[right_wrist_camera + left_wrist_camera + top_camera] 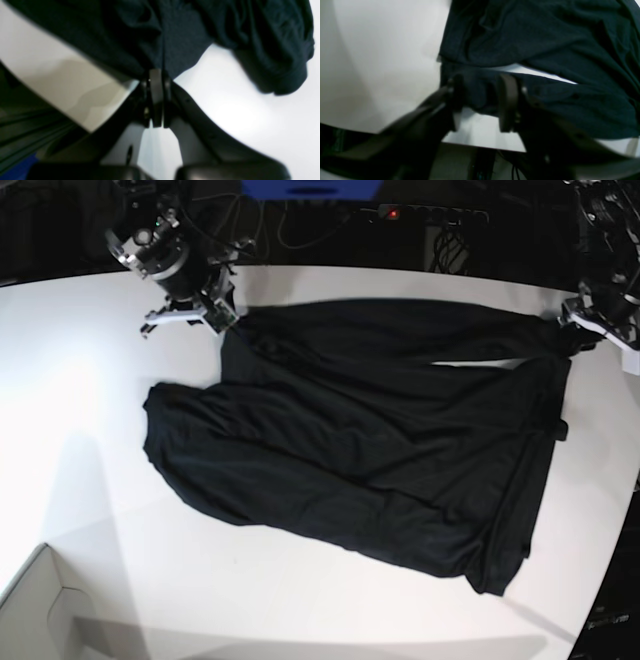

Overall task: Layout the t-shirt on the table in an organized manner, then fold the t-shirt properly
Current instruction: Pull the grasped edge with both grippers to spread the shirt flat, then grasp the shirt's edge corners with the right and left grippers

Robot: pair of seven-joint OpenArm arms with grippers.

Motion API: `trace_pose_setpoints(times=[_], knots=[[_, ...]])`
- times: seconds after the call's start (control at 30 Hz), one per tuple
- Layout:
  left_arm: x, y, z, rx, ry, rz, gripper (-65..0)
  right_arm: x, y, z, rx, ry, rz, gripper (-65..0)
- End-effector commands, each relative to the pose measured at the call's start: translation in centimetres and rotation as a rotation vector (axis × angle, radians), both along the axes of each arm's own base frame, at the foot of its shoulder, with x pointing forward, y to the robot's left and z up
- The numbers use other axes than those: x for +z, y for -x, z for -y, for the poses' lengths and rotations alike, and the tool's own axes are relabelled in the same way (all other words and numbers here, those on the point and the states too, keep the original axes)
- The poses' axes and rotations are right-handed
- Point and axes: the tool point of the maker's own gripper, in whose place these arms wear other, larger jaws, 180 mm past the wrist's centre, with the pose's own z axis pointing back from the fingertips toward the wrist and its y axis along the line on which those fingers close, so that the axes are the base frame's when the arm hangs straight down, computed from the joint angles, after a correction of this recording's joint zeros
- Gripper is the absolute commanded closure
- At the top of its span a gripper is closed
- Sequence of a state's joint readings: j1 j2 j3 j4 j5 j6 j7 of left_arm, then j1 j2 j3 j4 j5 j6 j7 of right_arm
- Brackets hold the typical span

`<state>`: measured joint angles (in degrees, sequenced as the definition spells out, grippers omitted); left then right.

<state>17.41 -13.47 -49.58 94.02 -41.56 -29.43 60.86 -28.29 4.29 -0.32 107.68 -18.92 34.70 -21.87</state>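
left gripper (pixel 480 100) jaws parted, t-shirt (pixel 370 440) hem between them, can't tell if gripped. right gripper (pixel 156 82) clamped on a shirt fold. shirt spread on table (pixel 80 380)

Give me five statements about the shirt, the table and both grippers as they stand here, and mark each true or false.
1. The right gripper is shut on an edge of the t-shirt. True.
2. The left gripper is clamped tight with its jaws pressed together. False: its jaws stand apart, with dark cloth between them.
3. The t-shirt is folded into a neat small rectangle. False: it lies spread out and wrinkled across the table.
4. The two grippers are at opposite ends of the shirt's far edge in the base view. True.
5. The t-shirt is bright red. False: it is black.
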Motion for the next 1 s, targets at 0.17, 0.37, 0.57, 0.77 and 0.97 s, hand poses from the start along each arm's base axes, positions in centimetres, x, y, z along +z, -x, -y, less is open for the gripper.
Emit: trace_pose_setpoints(times=[0.17, 0.37, 0.57, 0.77, 0.97], knots=[[1.5, -1.2, -0.5, -0.013, -0.022, 0.043, -24.0, 0.4, 1.3, -0.4, 0.000, -0.024, -0.003, 0.0], [2.0, -1.5, -0.9, -0.016, -0.036, 0.050, -24.0, -0.1, 2.4, -0.3, -0.004, -0.022, -0.030, 0.0], [3.1, -2.0, -2.1, 0.004, -0.059, 0.078, -24.8, 0.4, 1.0, 3.0, -0.078, 0.027, 0.003, 0.0], [4.6, -3.1, -3.5, 0.060, -0.060, 0.141, -37.5, 0.6, 0.5, 3.1, -0.079, 0.027, 0.014, 0.0], [4.7, -6.3, -2.6, 0.069, -0.003, 0.192, -38.9, 1.2, -0.8, 2.5, -0.091, 0.006, 0.044, 0.0]])
